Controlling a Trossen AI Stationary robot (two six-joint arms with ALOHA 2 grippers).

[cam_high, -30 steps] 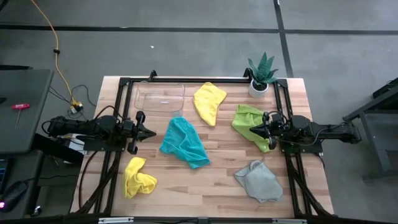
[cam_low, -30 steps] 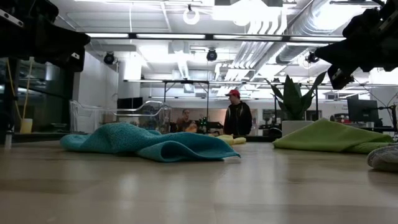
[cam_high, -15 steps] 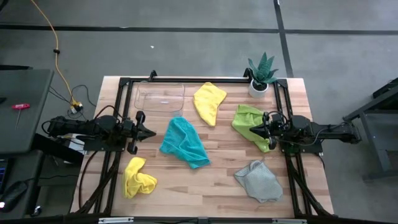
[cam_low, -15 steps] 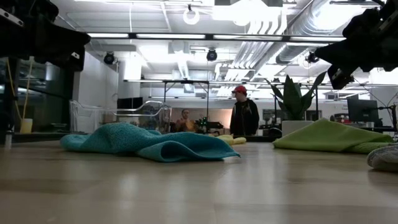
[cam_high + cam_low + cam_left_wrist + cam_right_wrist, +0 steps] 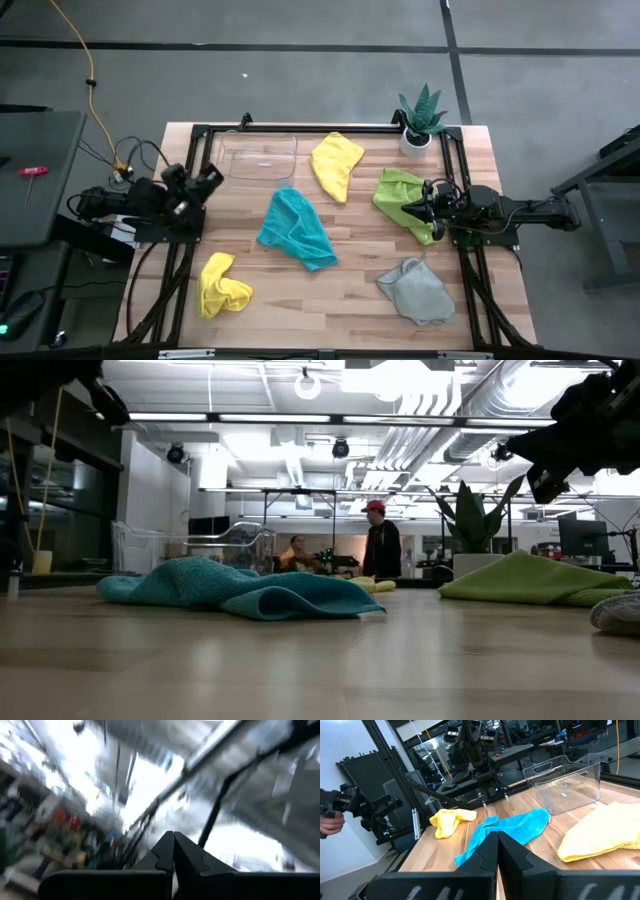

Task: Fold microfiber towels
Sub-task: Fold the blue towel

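Your teal towel lies mid-counter, long axis roughly eleven to five. Left claw is clenched, empty, probably raised at nine o'clock; right claw clenched over the lime towel.

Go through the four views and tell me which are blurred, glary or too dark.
Left wrist view: heavy motion smear, ceiling lights blown out, only the shut left claw sharp. Low view: bright ceiling lights, arms in silhouette, teal towel clear. High view: even light, nothing smeared. Right wrist view: sharp on the clear tray; shut right claw dark.
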